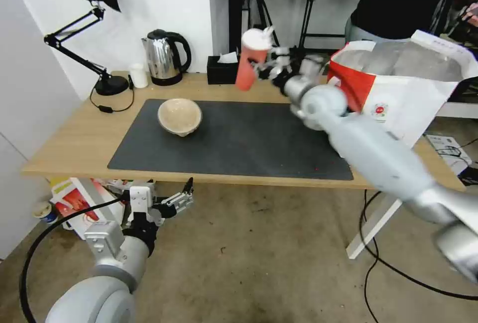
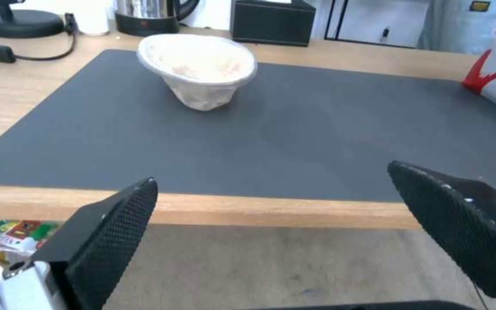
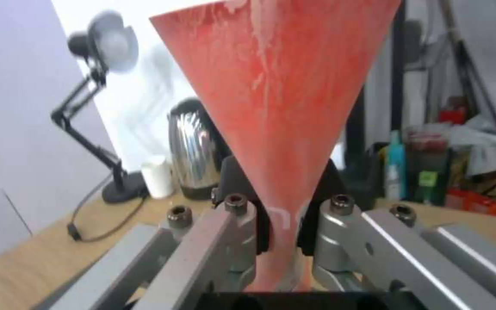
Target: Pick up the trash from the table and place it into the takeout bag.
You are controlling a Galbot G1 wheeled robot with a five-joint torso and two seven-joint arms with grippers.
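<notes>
Red cup [image 1: 252, 60], white lid on top, is aloft over the back of the table [image 1: 74, 139], near the black tissue box [image 1: 222, 70]. Long axis near upright, tilted slightly, lid leaning toward the bag side. Right gripper [image 1: 260, 67] is clamped on it; from the right wrist view the cup [image 3: 277, 112] rises out from between the closed fingers [image 3: 234, 234], pinched around its middle.

Takeout bag [image 1: 403, 81] stands at the table's right end, mouth open, silvery lining showing. It lies to the right of the held cup, apart from it, with the right forearm spanning the gap. Judgement: the carry turns on moving the cup rightward, high enough to clear the bag's near rim, before release.

Tan bowl [image 1: 179, 116] sits on the dark grey mat [image 1: 239, 149], left of centre. Left gripper [image 1: 174, 202] hovers in front of the table's front edge, jaws spread wide, holding nothing; in its wrist view the bowl [image 2: 197, 69] lies ahead, across the mat. The left arm is the nearer one to it.
</notes>
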